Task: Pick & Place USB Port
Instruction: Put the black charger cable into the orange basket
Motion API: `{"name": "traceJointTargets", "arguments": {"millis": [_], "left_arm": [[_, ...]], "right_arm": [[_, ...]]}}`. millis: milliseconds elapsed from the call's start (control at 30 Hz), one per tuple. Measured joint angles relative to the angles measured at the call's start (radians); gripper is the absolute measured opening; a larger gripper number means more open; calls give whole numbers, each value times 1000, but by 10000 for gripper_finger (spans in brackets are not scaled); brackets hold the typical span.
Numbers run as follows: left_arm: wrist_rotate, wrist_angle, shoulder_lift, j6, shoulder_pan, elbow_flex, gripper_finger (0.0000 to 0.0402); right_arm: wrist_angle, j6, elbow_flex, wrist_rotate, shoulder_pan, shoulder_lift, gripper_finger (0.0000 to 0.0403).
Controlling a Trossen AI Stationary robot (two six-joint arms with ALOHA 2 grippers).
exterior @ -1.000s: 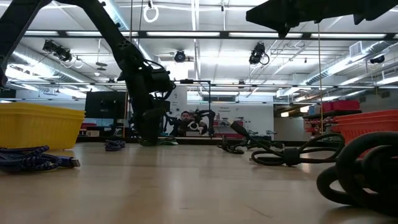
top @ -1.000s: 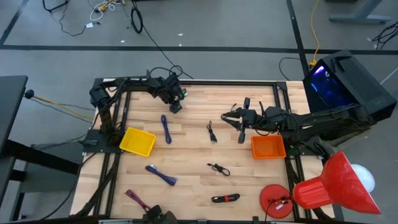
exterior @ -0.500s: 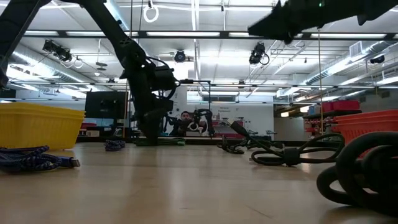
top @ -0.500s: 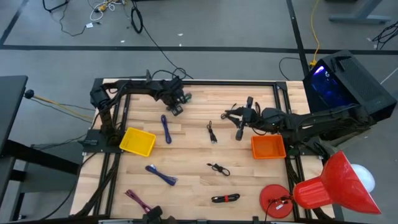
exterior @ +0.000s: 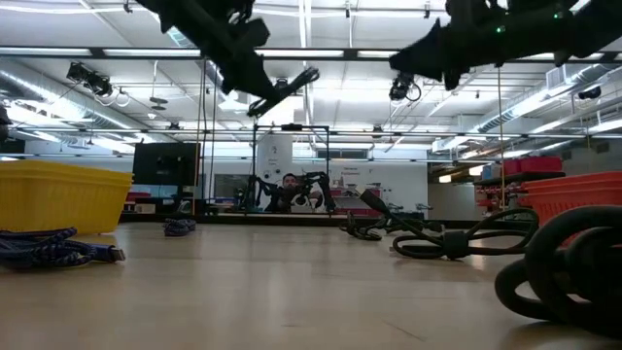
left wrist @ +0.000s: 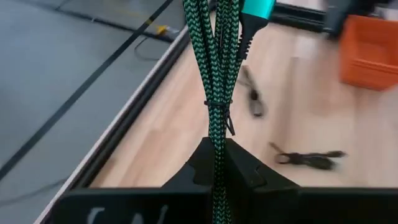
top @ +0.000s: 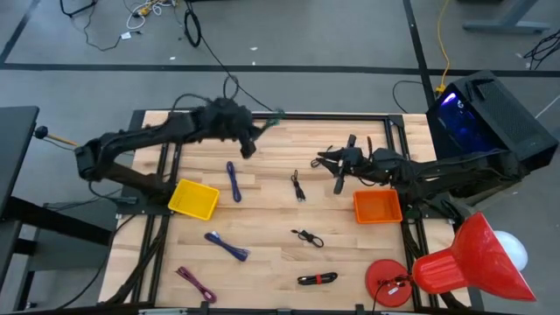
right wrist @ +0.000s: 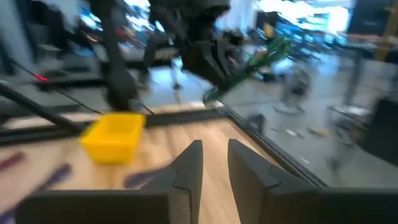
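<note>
- Yellow bin [top: 193,199] at the table's left side, a blue cable [top: 234,180] just beside it.
- Left gripper [top: 248,140] raised above the table's far edge, clamped on a bundled green cable [left wrist: 217,74].
- Black cable [top: 298,185] flat near mid-table.
- Right gripper [top: 339,171] aloft beside the orange bin [top: 377,208], fingers [right wrist: 186,167] slightly apart, holding nothing.
</note>
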Motion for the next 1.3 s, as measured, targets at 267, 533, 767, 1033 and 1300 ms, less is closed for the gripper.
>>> {"name": "traceJointTargets", "arguments": {"millis": [267, 533, 767, 1033, 1300], "left_arm": [[-91, 210, 33, 28, -273, 0, 14], [-135, 425, 144, 61, -366, 1, 14], [-140, 448, 175, 56, -365, 1, 14], [-140, 459, 177, 54, -364, 1, 17], [-143, 466, 177, 52, -358, 2, 69]], "right_arm": [[256, -50, -1, -168, -16, 74, 130], [283, -34, 91, -184, -7, 233, 189], [302, -39, 184, -215, 3, 316, 197], [283, -83, 211, -202, 2, 354, 26], [255, -94, 211, -161, 0, 330, 22]]}}
